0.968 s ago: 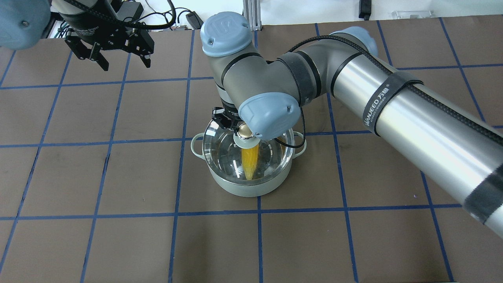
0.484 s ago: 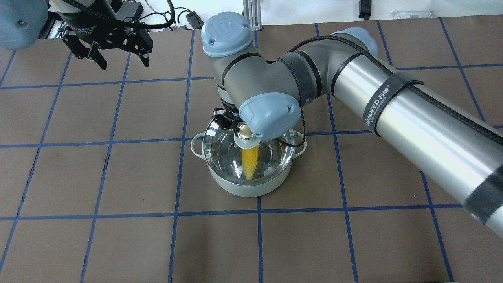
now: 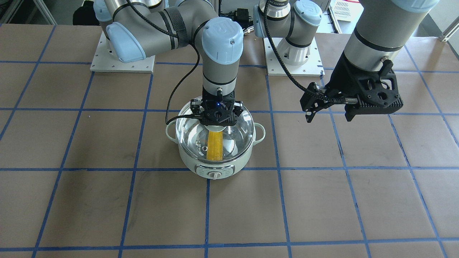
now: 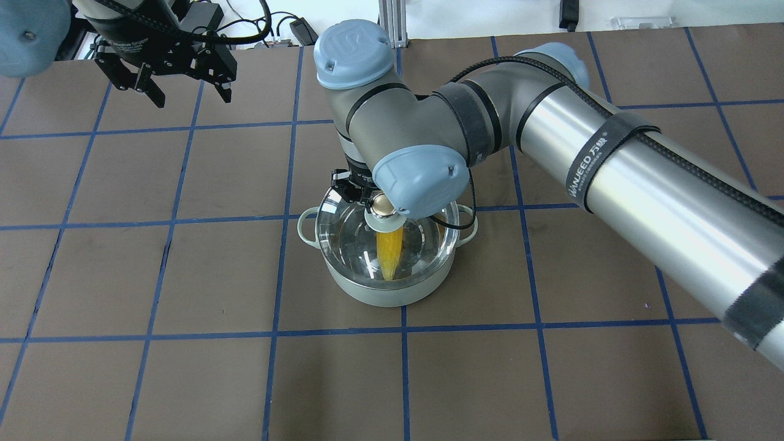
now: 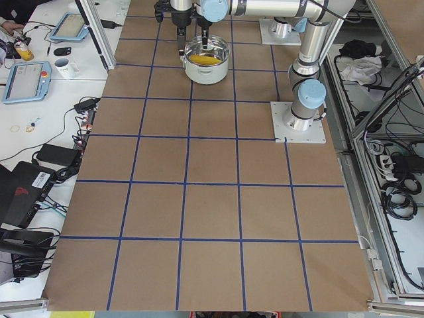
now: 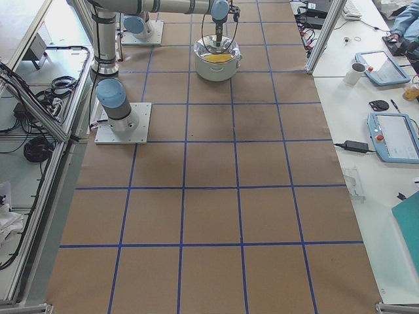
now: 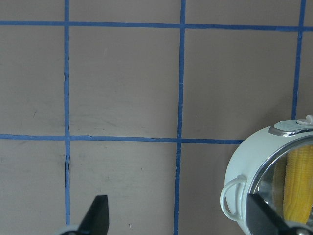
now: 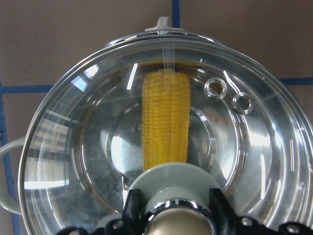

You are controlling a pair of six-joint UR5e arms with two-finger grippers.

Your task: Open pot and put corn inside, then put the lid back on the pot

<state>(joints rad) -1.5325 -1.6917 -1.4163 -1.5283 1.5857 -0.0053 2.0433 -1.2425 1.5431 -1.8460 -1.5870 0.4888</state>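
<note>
The pale mint-green pot (image 4: 386,295) stands mid-table, its dial panel (image 3: 215,171) facing away from the robot. The clear glass lid (image 4: 346,245) sits level on the pot's rim. The yellow corn (image 4: 389,250) lies inside under the glass, also plain in the right wrist view (image 8: 166,122). My right gripper (image 3: 217,120) stands straight down over the lid, its fingers (image 8: 134,210) closed against both sides of the beige-gold knob (image 4: 383,207). My left gripper (image 4: 193,101) is open and empty, hovering over the table's far left; its wrist view shows the pot (image 7: 244,166) at lower right.
The brown table mat has blue tape grid lines (image 4: 275,275). The right arm's elbow and forearm (image 4: 612,165) stretch over the table's right half. Cables and mounts lie beyond the far edge (image 4: 294,27). An operator desk with tablets runs along the table's far side.
My left gripper has held its place, still open. The right gripper, lid, pot and corn have not moved.
</note>
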